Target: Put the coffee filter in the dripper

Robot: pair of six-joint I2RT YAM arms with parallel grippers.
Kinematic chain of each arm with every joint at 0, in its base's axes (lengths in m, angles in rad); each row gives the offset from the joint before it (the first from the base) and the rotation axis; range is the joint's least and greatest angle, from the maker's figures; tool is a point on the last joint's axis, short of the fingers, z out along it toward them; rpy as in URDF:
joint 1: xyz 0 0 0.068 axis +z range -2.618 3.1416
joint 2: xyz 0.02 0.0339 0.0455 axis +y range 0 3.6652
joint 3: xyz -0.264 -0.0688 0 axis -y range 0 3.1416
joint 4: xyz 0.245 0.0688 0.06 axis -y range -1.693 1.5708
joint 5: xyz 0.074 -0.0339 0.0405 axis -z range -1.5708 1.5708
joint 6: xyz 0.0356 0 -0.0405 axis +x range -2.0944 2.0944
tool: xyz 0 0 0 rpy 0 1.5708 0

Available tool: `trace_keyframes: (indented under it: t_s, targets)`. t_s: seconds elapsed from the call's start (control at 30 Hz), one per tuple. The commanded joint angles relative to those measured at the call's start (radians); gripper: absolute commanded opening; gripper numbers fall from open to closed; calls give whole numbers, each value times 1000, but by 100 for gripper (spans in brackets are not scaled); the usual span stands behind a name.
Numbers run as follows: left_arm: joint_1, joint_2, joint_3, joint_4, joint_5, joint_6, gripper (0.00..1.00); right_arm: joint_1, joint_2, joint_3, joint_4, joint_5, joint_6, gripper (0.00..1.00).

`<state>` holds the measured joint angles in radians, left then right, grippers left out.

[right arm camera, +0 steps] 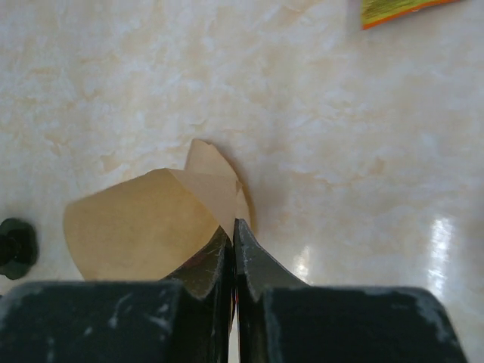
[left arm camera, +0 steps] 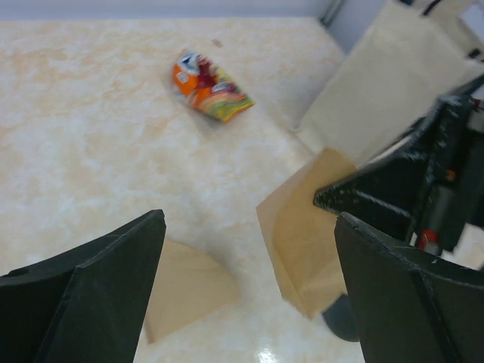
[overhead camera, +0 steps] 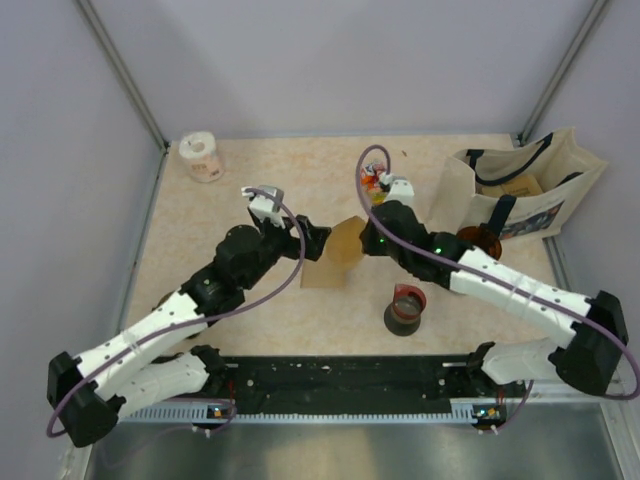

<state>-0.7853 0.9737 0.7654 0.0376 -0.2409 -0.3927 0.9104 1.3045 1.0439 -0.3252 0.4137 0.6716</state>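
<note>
My right gripper (overhead camera: 362,240) is shut on the edge of a tan paper coffee filter (overhead camera: 346,242) and holds it above the table; in the right wrist view the filter (right arm camera: 144,227) fans out left of the closed jaws (right arm camera: 233,227). A second tan filter (overhead camera: 322,273) lies flat on the table just below it. My left gripper (overhead camera: 312,240) is open and empty, facing the held filter (left arm camera: 310,242), with the flat filter (left arm camera: 189,283) under its left finger. The olive-brown dripper (overhead camera: 480,240) stands at the right, partly hidden behind my right arm.
A black cup with a red rim (overhead camera: 405,308) stands in front of the right arm. A cream tote bag (overhead camera: 520,190) lies at the back right. A colourful snack packet (left arm camera: 208,87) lies behind the grippers. A tissue roll (overhead camera: 203,157) stands at the back left.
</note>
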Motion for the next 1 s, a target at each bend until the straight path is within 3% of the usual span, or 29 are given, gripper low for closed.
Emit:
trace_keyframes:
  t_s: [0.0, 0.2, 0.37, 0.43, 0.7, 0.97]
  targets:
    - [3, -157, -38, 135, 186, -3, 99, -97, -180, 128, -329, -46, 6, 0]
    - [20, -156, -58, 134, 129, -15, 99, -237, -382, 241, -716, 45, 2, 0]
    - [27, -81, -31, 113, 111, -34, 99, -401, -361, 327, -866, 79, -93, 0]
    - [31, -67, -31, 94, 95, -41, 99, -468, -346, 329, -870, 85, -134, 0]
    - [43, -84, -57, 91, 58, -37, 99, -738, -310, 246, -781, -122, -233, 0]
    - [49, -73, -58, 94, 78, -41, 99, -893, -312, 111, -690, -256, -250, 0]
